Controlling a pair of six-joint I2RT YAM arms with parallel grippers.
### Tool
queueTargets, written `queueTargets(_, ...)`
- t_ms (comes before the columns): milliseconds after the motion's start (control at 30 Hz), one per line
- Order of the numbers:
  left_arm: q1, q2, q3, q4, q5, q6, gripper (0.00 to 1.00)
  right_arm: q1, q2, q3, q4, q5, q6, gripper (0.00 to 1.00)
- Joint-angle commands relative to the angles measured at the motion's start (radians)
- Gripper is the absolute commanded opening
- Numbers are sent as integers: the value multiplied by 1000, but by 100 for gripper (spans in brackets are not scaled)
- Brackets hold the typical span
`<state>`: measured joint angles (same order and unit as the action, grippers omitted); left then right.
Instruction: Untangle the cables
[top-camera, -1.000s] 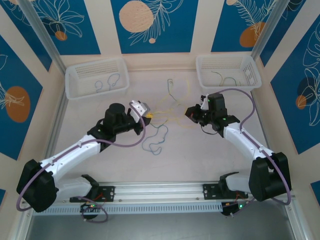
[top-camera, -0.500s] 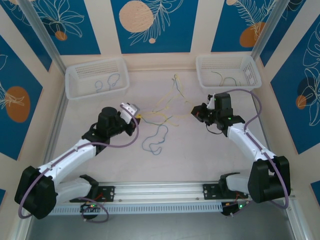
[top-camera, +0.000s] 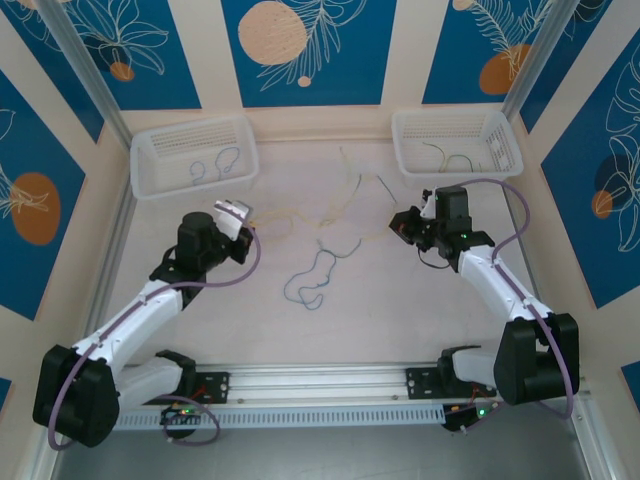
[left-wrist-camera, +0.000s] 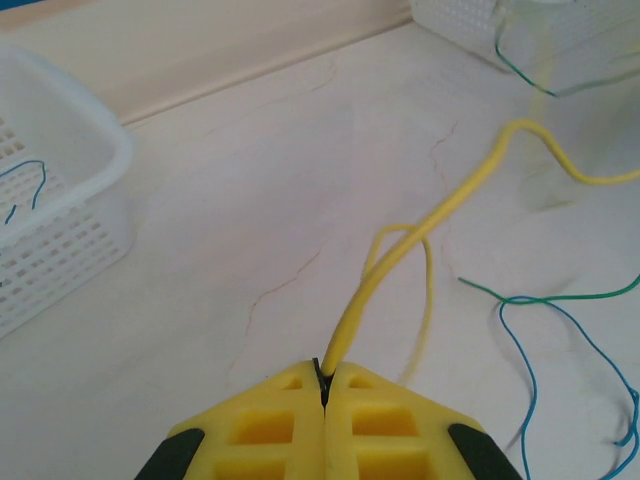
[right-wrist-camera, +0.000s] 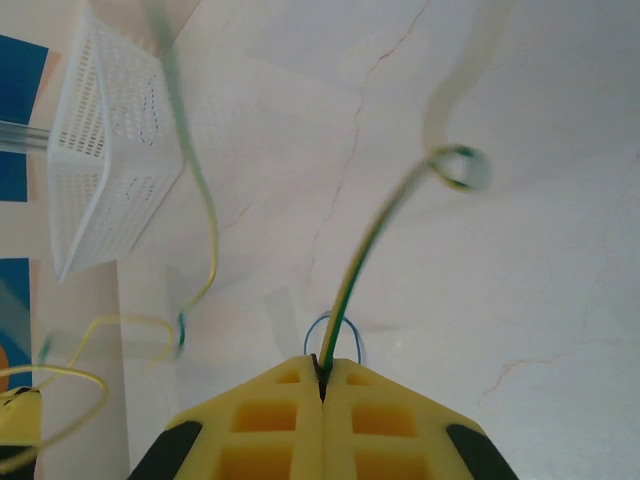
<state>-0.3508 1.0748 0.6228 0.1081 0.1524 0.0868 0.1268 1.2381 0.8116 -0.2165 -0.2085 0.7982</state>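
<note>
Left gripper (left-wrist-camera: 322, 385) clamped on yellow wire (left-wrist-camera: 342, 330) | right gripper (right-wrist-camera: 320, 375) clamped on green wire (right-wrist-camera: 352, 275) | grippers well apart, wires raised mid-table: judged pulling tangle apart | blue wire (top-camera: 312, 278) loose on table (top-camera: 400, 320).

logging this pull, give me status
Left pincer shut on yellow cable. Right pincer shut on greenish cable. Blue cable lying loose, unheld. No obstruction seen.
</note>
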Motion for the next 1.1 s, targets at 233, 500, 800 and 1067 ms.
queueTargets(233,3,67,60,26,123,-78,0,59,20,15,84,-54,-8,0)
queueTargets(500,-15,157,127,45,177,-116,0,111,34,52,155,-110,-12,0)
queueTargets(800,-25,179,171,28,91,-159,0,150,89,71,149,-128,-4,0)
queueTargets(1067,32,198,376,-141,-38,-171,0,172,136,50,151,-132,-2,0)
